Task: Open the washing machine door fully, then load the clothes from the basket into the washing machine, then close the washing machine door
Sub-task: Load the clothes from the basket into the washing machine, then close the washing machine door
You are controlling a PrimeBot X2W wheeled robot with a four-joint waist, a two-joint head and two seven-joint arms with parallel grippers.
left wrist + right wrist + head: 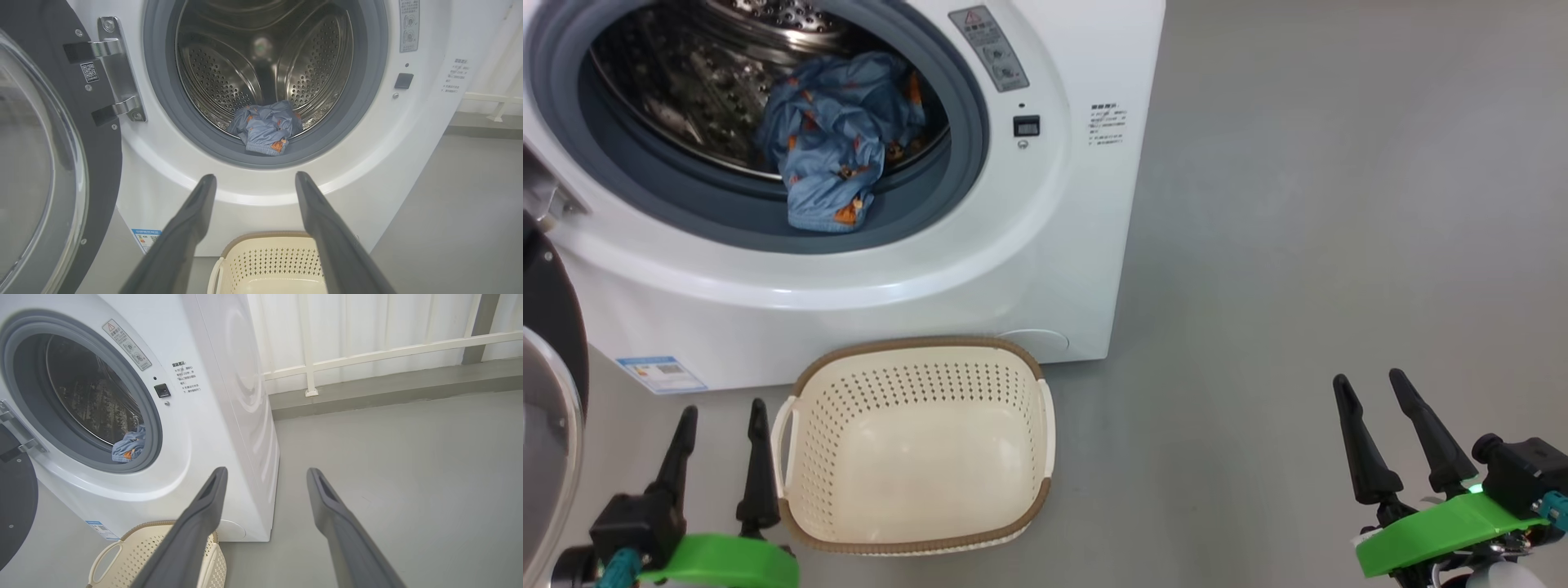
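The white washing machine (1045, 245) stands with its door (547, 392) swung wide open to the left, black rim and clear glass bowl (36, 163) showing. Light blue clothes (837, 139) with orange-brown figures lie at the front of the steel drum, partly draped over the grey seal (265, 128) (128, 446). The cream basket (915, 445) sits on the floor before the machine with nothing inside. My left gripper (723, 420) is open just left of the basket. My right gripper (1372, 392) is open over the floor far to the right.
Grey floor (1298, 245) stretches to the right of the machine. A white railing and pale wall (367, 355) run behind it. The open door's hinge (116, 69) is on the machine's left side.
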